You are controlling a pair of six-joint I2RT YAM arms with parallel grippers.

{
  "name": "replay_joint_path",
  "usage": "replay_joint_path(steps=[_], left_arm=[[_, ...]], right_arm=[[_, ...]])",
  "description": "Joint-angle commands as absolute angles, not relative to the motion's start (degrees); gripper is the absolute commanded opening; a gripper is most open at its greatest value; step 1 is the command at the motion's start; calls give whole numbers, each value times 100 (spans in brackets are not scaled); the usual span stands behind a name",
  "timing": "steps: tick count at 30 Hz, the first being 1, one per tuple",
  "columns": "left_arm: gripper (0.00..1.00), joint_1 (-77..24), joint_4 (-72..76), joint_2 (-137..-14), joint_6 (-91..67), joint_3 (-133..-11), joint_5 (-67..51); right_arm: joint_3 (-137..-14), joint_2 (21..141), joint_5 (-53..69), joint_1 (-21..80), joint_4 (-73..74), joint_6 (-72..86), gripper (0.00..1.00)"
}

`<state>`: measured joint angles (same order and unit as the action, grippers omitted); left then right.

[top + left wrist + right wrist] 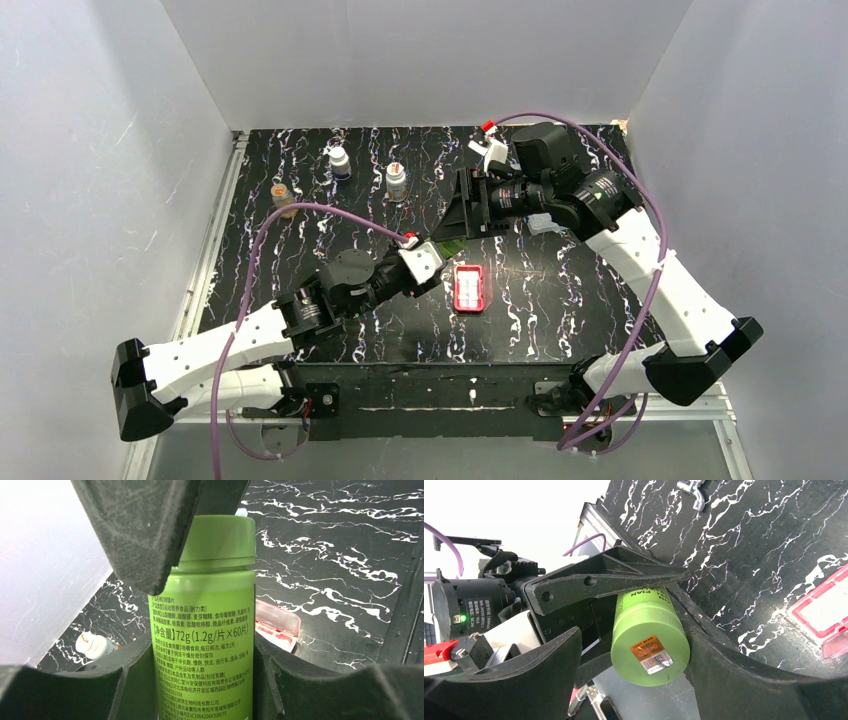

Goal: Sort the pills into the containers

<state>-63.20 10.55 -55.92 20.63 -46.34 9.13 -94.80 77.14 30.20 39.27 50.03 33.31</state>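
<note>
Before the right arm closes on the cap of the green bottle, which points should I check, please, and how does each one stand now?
1. Left gripper holds the green plastic bottle: ok, fingers on both its sides.
2. Green screw cap seated on the bottle: ok.
3. Right gripper straddles the cap: ok, jaws open, a gap beside the cap.
4. Flat red rectangular pill case open: ok, whitish compartments show.
5. Compartments empty: cannot tell.
6. Three small bottles at the far side, apart from the held bottle: ok.
</note>
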Motion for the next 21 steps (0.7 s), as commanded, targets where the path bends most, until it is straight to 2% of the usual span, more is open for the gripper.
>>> replay_joint_path(steps=[1,3,12,21], left_arm=[[0,-6364,1384,-5464,2178,-4605,1218],[0,-6363,1372,-5460,2152,-4602,1219],[0,-6365,1186,-5301,1650,-4677,767],[0,-6355,1132,-4750,729,-4641,-659]], right_arm=[[-9708,7770,2831,3911,5127,3340,78],[-9759,7811,2830,3906,5194,3318,72],[-10004,7829,2762,3908,5231,2916,34],[-10073,7593,3383,3909,4556,1966,26]])
